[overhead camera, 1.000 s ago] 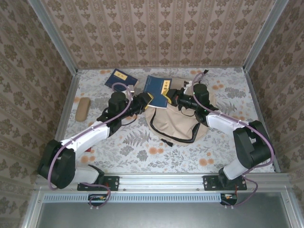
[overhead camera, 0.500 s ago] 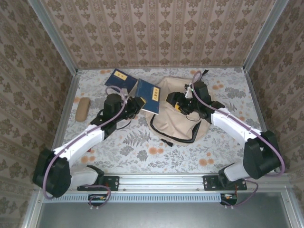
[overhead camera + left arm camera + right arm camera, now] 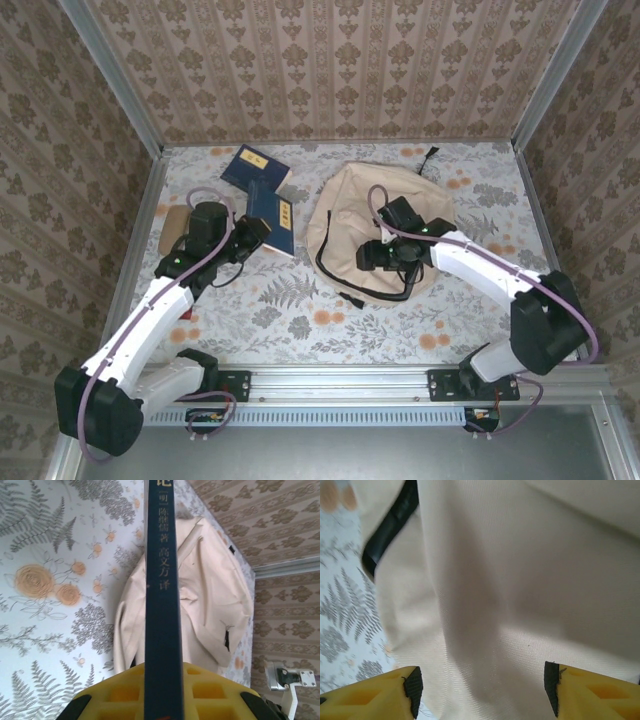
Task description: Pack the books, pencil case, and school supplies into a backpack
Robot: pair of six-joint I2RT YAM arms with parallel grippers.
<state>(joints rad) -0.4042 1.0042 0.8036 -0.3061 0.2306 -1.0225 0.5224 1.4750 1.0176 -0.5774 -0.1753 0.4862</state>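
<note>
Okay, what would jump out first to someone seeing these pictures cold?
The big beige backpack lying mid-table, with the right arm's fingers spread open just above its fabric. To its left, the left arm's fingers clamp a navy book by its edge; a second navy book lies behind.

Robot test booth, damask-wallpapered panels [image 3: 330,70], aluminium frame posts [image 3: 112,80], floral tabletop [image 3: 300,320], arms [image 3: 150,310] bolted to rail [image 3: 340,382]
</note>
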